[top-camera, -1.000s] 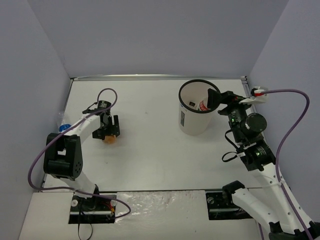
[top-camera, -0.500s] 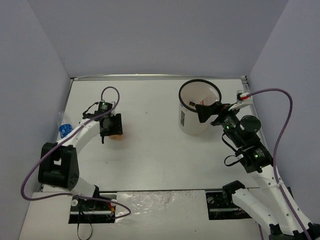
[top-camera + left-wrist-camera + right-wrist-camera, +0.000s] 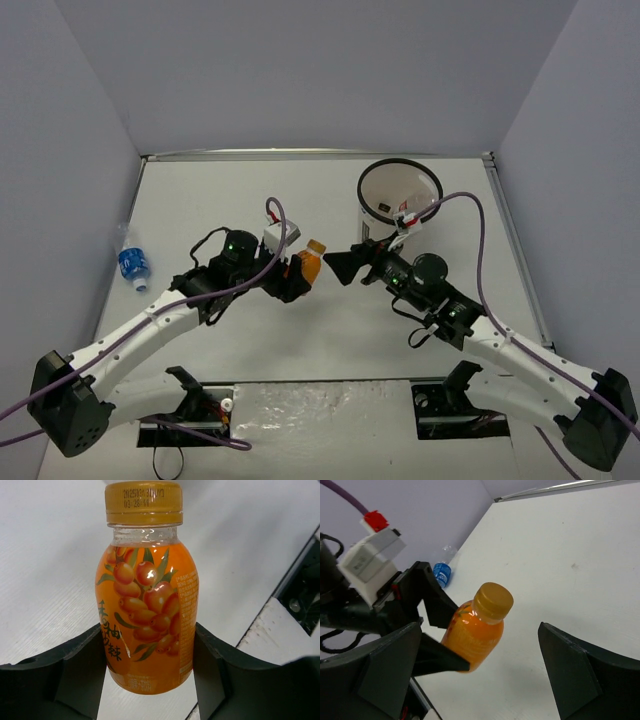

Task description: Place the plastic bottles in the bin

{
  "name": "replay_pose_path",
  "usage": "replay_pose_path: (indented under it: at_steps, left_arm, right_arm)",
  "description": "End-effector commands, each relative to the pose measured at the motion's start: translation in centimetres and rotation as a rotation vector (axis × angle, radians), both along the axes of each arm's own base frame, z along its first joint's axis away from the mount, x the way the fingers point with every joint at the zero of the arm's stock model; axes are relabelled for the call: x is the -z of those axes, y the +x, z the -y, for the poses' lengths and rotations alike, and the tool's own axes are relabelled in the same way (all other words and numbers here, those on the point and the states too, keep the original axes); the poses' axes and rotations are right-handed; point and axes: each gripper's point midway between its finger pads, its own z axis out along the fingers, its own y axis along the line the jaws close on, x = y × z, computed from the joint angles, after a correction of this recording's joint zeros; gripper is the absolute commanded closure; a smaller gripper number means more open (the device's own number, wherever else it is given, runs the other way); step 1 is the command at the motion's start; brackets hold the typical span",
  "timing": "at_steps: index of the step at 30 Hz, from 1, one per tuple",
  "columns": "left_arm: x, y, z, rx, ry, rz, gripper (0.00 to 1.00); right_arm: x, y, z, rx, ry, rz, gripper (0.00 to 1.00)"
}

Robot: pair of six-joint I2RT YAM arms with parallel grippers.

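Orange bottle [image 3: 145, 605] flanks behind left tool [image 3: 148, 650] fingers [image 3: 80, 672]; blue-labelled bottle [image 3: 131, 263] print too small.

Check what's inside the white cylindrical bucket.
White cylindrical bucket: white inner wall and a small dark patch show. The right arm's white-and-red cable connector covers its lower interior, so contents can't be confirmed.

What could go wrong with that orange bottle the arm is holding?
The left end effector holds the orange bottle only by its lower half, so it may tip or slip. The right end effector is open near the cap; a mistimed handover could drop the bottle onto the table.
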Motion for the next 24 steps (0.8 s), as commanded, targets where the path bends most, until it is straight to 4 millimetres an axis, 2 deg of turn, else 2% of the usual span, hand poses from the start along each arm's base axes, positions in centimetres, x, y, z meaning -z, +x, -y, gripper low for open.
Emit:
replay_pose_path:
  at_steps: [1,3,4,5,7,9,11,13,14,20,21,22,24]
  left_arm:
    - [-5.3,-0.4,2.5,0.060,-0.136,0.126,0.89]
    - [-5.6,-0.8,2.5,0.061,-0.141,0.128,0.89]
    - [-5.6,-0.9,2.6,0.064,-0.141,0.129,0.89]
    - [-5.9,-1.4,2.7,0.076,-0.148,0.135,0.89]
    - [-6.2,-2.0,2.5,0.080,-0.153,0.147,0.89]
    - [-6.7,-2.4,2.1,0.075,-0.169,0.163,0.89]
    - [-7.0,-2.8,2.0,0.082,-0.182,0.169,0.89]
    - [-7.1,-3.2,1.7,0.087,-0.191,0.177,0.89]
    - [-7.2,-3.3,1.7,0.087,-0.193,0.180,0.89]
    - [-6.8,-4.2,1.3,0.089,-0.195,0.166,0.89]
    - [-6.7,-4.2,1.2,0.085,-0.194,0.165,0.86]
    - [-6.7,-4.1,1.0,0.076,-0.192,0.164,0.76]
    - [-6.7,-4.1,0.6,0.056,-0.182,0.160,0.31]
  right_arm:
    - [-2.3,1.9,-2.1,0.126,0.109,0.067,0.00]
    - [-1.3,2.3,-3.2,0.167,0.076,0.051,0.00]
    - [-1.3,1.9,-3.6,0.155,0.078,0.051,0.00]
    - [-0.7,2.5,-3.8,0.201,0.061,0.040,0.01]
    - [-0.3,2.6,-4.5,0.222,0.066,0.031,0.06]
    - [-0.5,2.5,-4.9,0.227,0.087,0.036,0.23]
    - [-0.8,2.4,-5.0,0.236,0.112,0.047,0.45]
    - [-0.8,2.2,-5.2,0.233,0.119,0.052,0.58]
    - [-0.7,2.1,-5.3,0.232,0.118,0.051,0.59]
    - [-0.7,2.4,-4.7,0.274,0.090,0.045,0.77]
    - [-0.9,2.4,-4.5,0.279,0.091,0.048,0.81]
    - [-1.1,2.4,-4.4,0.283,0.091,0.052,0.84]
    - [-1.7,2.4,-3.9,0.295,0.094,0.066,0.87]
